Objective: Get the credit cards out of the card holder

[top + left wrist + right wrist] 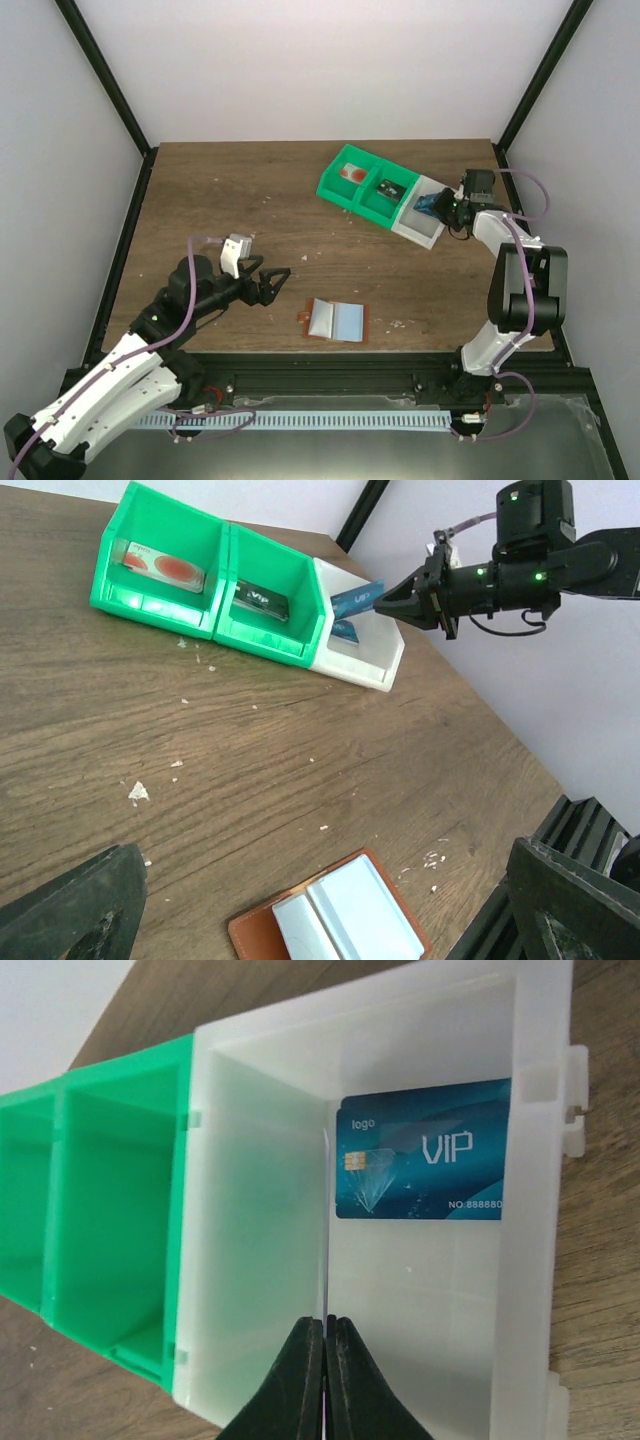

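The card holder [337, 320] lies open on the table, reddish-brown with pale blue-grey panels up; it also shows in the left wrist view [335, 920]. My left gripper [272, 283] is open and empty, just left of it and above the table [325, 855]. My right gripper [440, 203] is shut on a blue credit card [357, 597], held over the white tray [365, 665]. In the right wrist view the held card [327, 1220] shows edge-on between the closed fingertips [326, 1325]. Another blue VIP card [425, 1165] lies in the white tray [260, 1210].
Two joined green bins [365, 185] stand left of the white tray [425, 225]. One holds a card with a red spot [160, 567], the other a black VIP card [262, 602]. Pale crumbs dot the wooden table. Black frame posts stand at the table's back corners.
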You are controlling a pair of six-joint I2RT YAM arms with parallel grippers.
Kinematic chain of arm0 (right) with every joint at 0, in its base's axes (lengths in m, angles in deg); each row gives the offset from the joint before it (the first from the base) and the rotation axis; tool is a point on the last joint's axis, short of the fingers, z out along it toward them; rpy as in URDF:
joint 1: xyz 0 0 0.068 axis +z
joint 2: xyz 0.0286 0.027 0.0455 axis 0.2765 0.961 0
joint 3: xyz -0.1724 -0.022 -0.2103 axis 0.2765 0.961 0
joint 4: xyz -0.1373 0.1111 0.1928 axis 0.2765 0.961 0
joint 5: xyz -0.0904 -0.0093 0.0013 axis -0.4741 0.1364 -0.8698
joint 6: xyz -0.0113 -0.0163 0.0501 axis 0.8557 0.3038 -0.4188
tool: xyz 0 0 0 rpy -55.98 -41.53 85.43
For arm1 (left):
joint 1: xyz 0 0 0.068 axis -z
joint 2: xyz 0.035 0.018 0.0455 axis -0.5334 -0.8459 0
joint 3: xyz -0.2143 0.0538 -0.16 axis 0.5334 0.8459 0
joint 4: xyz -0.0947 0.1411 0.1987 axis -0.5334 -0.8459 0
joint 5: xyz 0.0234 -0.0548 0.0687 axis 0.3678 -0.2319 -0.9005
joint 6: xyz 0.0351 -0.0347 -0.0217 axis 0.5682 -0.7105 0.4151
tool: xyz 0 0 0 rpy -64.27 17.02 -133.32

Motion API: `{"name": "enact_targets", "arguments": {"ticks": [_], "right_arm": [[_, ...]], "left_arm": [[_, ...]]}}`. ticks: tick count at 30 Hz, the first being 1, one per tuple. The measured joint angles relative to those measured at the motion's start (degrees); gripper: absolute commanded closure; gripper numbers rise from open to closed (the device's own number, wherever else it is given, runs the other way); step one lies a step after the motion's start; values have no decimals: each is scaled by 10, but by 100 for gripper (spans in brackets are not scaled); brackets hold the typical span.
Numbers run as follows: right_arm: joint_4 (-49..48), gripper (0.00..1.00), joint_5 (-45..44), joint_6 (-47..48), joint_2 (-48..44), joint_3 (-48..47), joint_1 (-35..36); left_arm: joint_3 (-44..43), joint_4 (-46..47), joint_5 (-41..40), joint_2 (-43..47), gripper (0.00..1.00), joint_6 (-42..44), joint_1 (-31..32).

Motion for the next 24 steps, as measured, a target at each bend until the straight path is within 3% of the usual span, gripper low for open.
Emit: {"name": "enact_targets", "arguments": {"ticks": [24], "right_arm": [[-43, 97, 9, -28, 69, -22, 0]], "left_arm": [[1, -2, 0, 14, 0, 0, 0]]}}
